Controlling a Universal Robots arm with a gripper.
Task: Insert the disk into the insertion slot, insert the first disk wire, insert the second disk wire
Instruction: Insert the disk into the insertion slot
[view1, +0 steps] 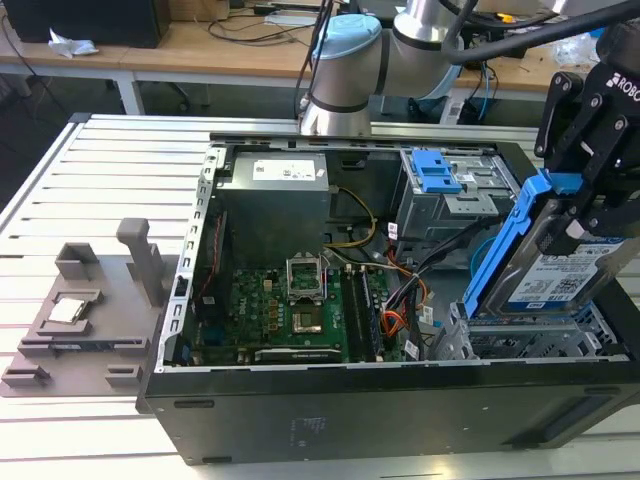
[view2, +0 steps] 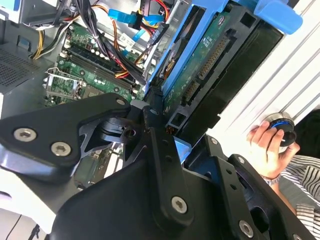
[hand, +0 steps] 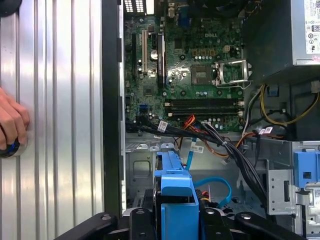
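Gripper (view1: 588, 205) first: its jaws are closed on the upper end of the disk (view1: 560, 278), which hangs steeply tilted at the exterior view's right, not yet seated. The disk's long axis slopes from the held end down toward the exterior view's left, with the label face to that camera and the circuit-board face in the second wrist view. Directly beneath is the insertion slot (view1: 520, 340), the low perforated cage in the case corner. The disk's lower end sits just over its open top; whether they touch cannot be told. The slot thus lies below the gripper, at the low end of the disk's axis. Just beyond, in the first wrist view, the second disk wire (hand: 218, 181) loops loose beside the cage. Farther off stand the taller cage (view1: 440, 190) with its blue latch, then the motherboard (view1: 290, 305).
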